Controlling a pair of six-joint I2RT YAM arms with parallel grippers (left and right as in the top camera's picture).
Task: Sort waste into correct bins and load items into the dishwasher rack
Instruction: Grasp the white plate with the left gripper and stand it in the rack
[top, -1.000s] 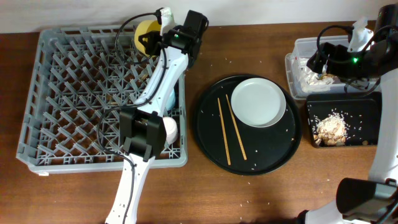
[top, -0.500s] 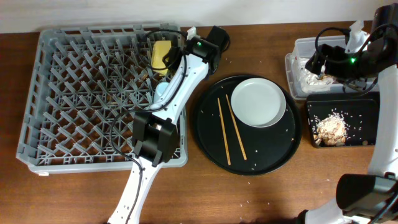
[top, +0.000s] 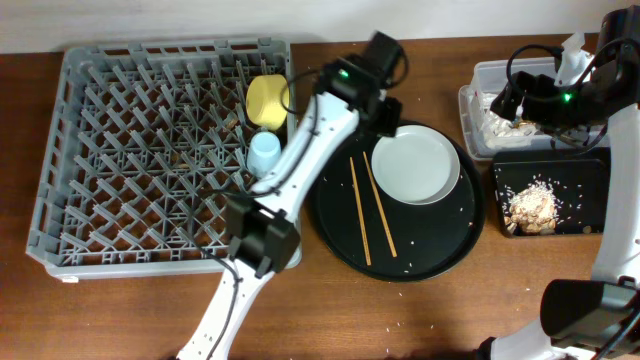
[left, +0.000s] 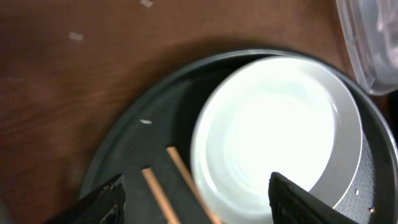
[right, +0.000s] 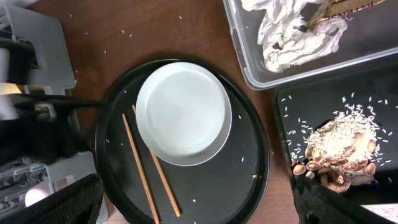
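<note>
Because the left wrist view blurs the white plate (left: 273, 155) and crops its lower edge, we place it from overhead: the plate and both chopsticks (top: 372, 208) lie on the round black tray (top: 440, 240). The left arm reaches past the dishwasher rack (top: 130, 170). The left gripper (left: 202, 199) hovers over the plate's rim, fingers spread, empty. The right gripper (right: 199, 205) hangs by the clear tub (top: 480, 75), also spread and empty, with its fingertips in view.
</note>
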